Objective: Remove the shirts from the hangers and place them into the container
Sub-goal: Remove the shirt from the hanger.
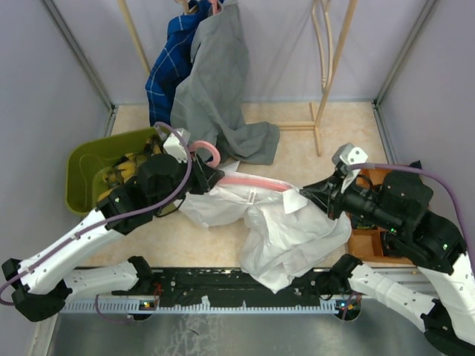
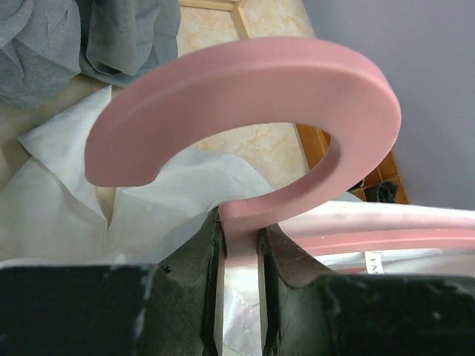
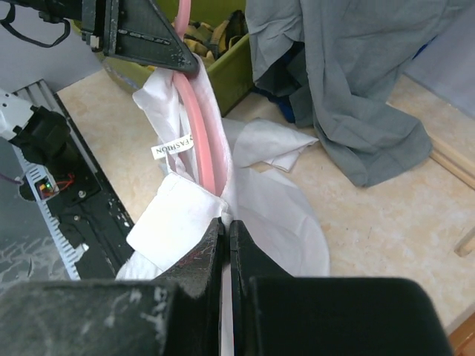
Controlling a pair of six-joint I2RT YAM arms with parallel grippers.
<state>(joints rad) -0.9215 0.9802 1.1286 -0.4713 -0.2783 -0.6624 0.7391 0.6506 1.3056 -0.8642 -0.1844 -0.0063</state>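
Now, left claw (image 2: 241, 231) part-closed, clamping neck of thin pink curved hanger (image 2: 245, 81); right claw (image 3: 226, 226) pinched tight on plain white cloth shirt (image 1: 289, 230), held up between arms; draw hanger leftward out of collar, steady, cloth held taut; olive-green plastic basin (image 1: 82, 167) far left.

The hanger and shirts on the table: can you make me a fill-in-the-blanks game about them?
The left gripper is shut on the hook of the thin curved hanger, coloured ___. The right gripper is shut on the plain cloth shirt coloured ___. The plain grey cloth shirt hangs next to the checked shirt coloured ___.
Missing words: pink, white, blue.
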